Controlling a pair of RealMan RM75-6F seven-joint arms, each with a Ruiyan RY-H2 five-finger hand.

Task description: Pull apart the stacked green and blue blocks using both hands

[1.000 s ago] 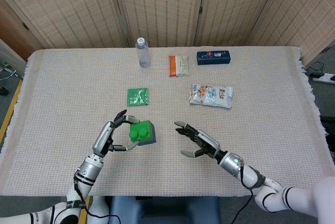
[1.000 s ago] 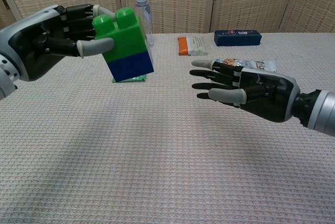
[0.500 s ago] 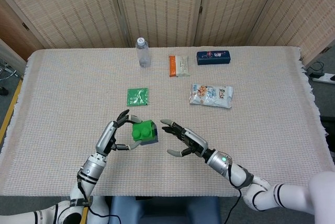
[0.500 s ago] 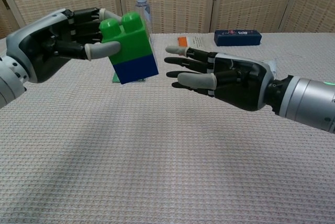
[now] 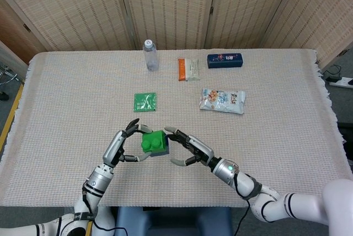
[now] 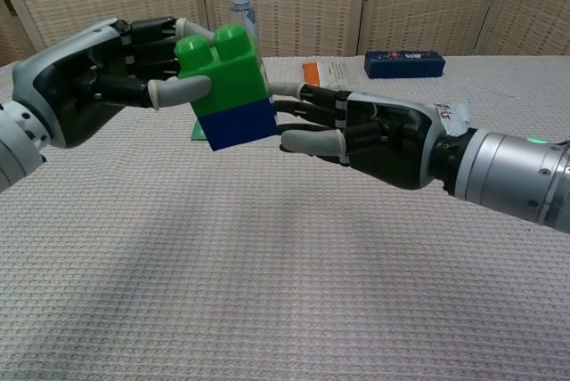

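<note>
1. Left robot hand [image 6: 107,74] grips the green block [image 6: 223,69], stacked on the blue block [image 6: 239,125], above the counter [image 6: 267,265].
2. Right robot hand [image 6: 374,136], fingers spread, reaches the blocks' side, gripping nothing.
3. Bottle [image 5: 150,55] stands far back.

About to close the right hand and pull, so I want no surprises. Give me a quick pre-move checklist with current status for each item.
1. Left hand grips the green block: ok.
2. Green block seated on the blue block, stack in one piece: ok.
3. Stack lifted off the table: ok.
4. Right hand has its fingers apart and reaches the blue block: ok.
5. Right hand's fingers actually touching the blue block: cannot tell.
6. Green packet and water bottle lie apart from the hands: ok.
</note>
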